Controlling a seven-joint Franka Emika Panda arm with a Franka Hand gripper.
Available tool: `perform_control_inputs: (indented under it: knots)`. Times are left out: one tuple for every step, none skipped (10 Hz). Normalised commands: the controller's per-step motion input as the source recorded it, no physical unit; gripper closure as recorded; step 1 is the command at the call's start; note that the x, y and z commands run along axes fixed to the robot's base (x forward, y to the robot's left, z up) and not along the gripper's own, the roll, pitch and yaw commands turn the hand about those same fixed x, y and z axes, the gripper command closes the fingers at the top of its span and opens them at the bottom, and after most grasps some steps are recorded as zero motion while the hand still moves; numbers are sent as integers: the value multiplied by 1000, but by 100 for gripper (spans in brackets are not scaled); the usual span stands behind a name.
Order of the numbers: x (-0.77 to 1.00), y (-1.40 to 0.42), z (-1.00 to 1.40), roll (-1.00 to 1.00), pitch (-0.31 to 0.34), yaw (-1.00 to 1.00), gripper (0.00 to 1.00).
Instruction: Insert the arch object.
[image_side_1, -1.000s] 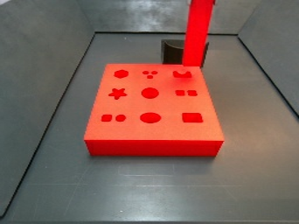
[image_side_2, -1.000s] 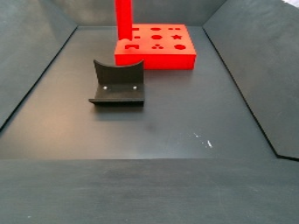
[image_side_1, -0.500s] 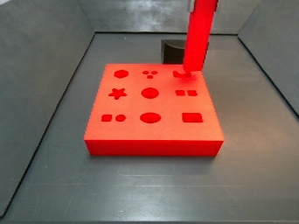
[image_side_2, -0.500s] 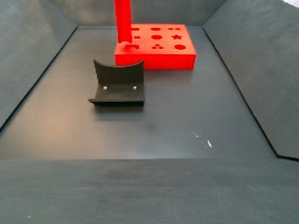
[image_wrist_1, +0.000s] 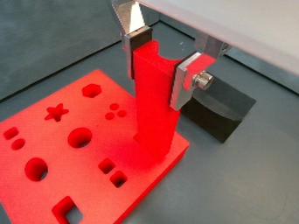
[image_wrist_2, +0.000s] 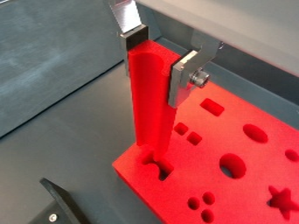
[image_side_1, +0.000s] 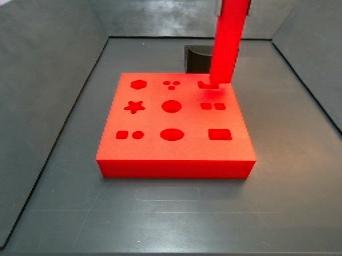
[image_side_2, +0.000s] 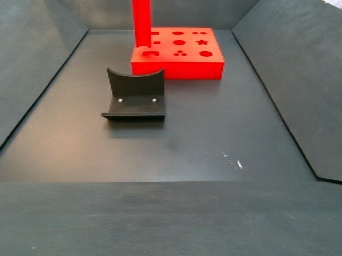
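The arch object (image_wrist_1: 155, 114), a long bright red bar, stands upright in my gripper (image_wrist_1: 162, 59), which is shut on its upper end; both wrist views show this (image_wrist_2: 159, 57). Its lower end is at the arch-shaped hole (image_wrist_2: 153, 166) near a corner of the red board (image_wrist_2: 233, 188). I cannot tell whether it has entered the hole. In both side views the bar (image_side_1: 227, 45) (image_side_2: 140, 25) rises from the board (image_side_1: 174, 150) past the frame's upper edge, and at most the gripper's fingertips show there.
The dark fixture (image_side_2: 134, 97) stands on the grey floor apart from the board (image_side_2: 187, 65); it also shows behind the board (image_side_1: 198, 55) and beside the bar (image_wrist_1: 222, 109). The board has several other shaped holes. Dark walls enclose the floor.
The bar has come down a little towards the arch-shaped hole. The board and the fixture have not moved.
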Motion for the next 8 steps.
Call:
perform_control_inputs:
  knots:
    - [0, 111, -9, -20, 10, 0, 100]
    - [-131, 180, -49, -224, -9, 0, 100]
    - [-149, 289, -94, -384, -54, 0, 100]
    - [-26, 237, -74, -419, -80, 40, 100]
    - [-20, 146, 0, -411, -109, 191, 100]
    - [0, 0, 0, -264, -66, 217, 100]
    - [0, -40, -57, -31, -3, 71, 100]
    - [151, -11, -49, 54, 0, 0, 100]
